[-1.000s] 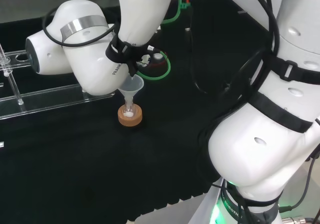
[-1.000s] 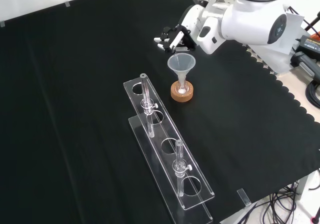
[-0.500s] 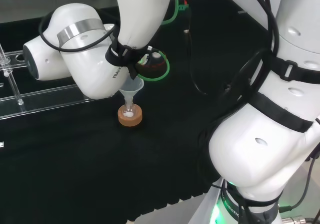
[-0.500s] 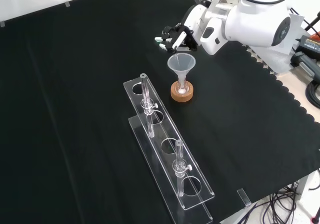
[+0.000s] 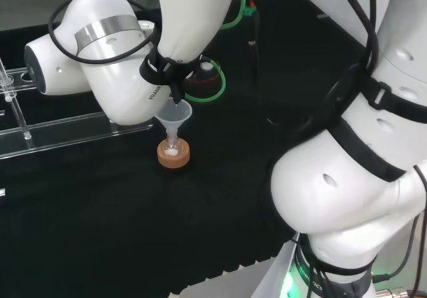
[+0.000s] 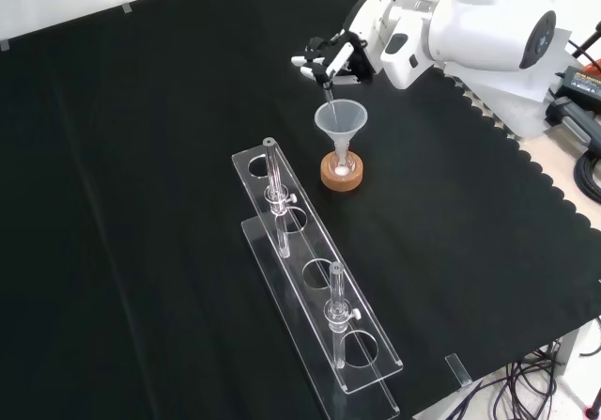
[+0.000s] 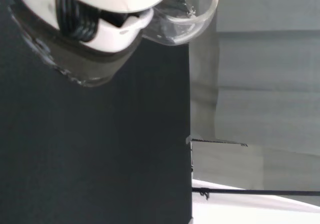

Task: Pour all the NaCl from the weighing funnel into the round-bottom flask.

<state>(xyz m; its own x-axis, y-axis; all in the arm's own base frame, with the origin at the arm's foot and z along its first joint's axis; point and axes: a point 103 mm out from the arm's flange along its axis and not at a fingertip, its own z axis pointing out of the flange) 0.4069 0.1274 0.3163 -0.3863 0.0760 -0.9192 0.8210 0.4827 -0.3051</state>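
A small round-bottom flask (image 6: pixel 341 166) stands on a cork ring (image 6: pixel 341 178) with a clear plastic funnel (image 6: pixel 340 119) in its neck. White powder (image 5: pixel 173 153) lies in the flask's bottom. The hand (image 6: pixel 329 56) hovers just above and behind the funnel, curled round the clear glass weighing funnel (image 6: pixel 327 82), whose thin stem points down at the funnel's mouth. In the wrist view the weighing funnel's glass bowl (image 7: pixel 182 16) sits beside a white finger (image 7: pixel 105 36). In the head view the arm's link hides the hand above the funnel (image 5: pixel 175 113) and cork ring (image 5: pixel 174 155).
A long clear acrylic rack (image 6: pixel 315 293) with two glass tubes (image 6: pixel 274 190) lies in front of the flask in the front view, and at the left (image 5: pixel 60 133) in the head view. A green cable loop (image 5: pixel 208 88) lies behind the flask. The cloth's scalloped edge (image 6: pixel 526 166) runs at the right.
The hand with the weighing funnel has lifted a little, higher in the front view, and the arm's links have shifted. Flask, funnel and rack stay put.
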